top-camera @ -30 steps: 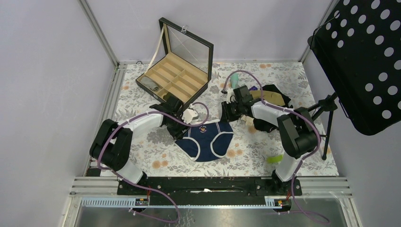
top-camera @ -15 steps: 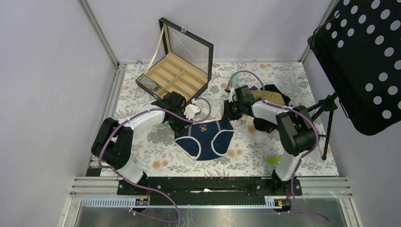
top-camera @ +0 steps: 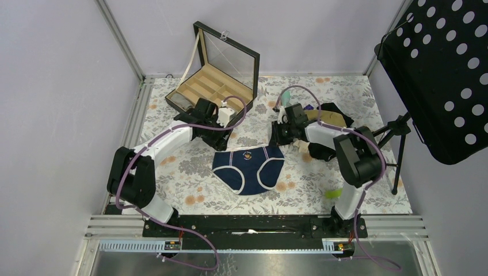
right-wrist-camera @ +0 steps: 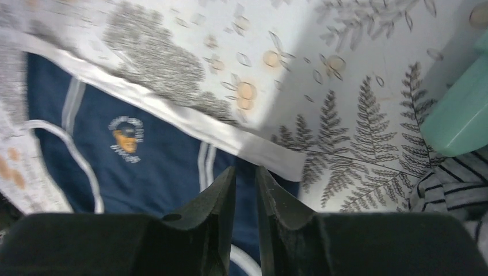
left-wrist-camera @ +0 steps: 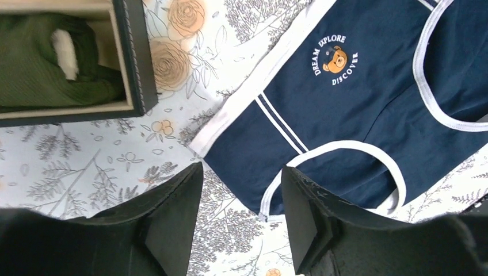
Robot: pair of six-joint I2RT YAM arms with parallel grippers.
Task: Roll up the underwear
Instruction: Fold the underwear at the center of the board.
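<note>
One small navy-blue cloth underwear point(top-camera: 248, 168) lies flat on the flower-printed counter point(top-camera: 184, 184). Its white waistband faces the far side, its crotch faces the arm bases, and its long axis runs left to right. White trim rings both leg openings, and a bear badge reads DREAM EXPLORE DISCOVER. The left hand point(left-wrist-camera: 239, 221) gapes wide and empty beside the garment's left edge, having drawn back from the waistband toward the black compartment box point(top-camera: 216, 89). The right hand point(right-wrist-camera: 246, 215) has its fingers nearly together over the waistband's right end; I cannot tell whether cloth is pinched.
</note>
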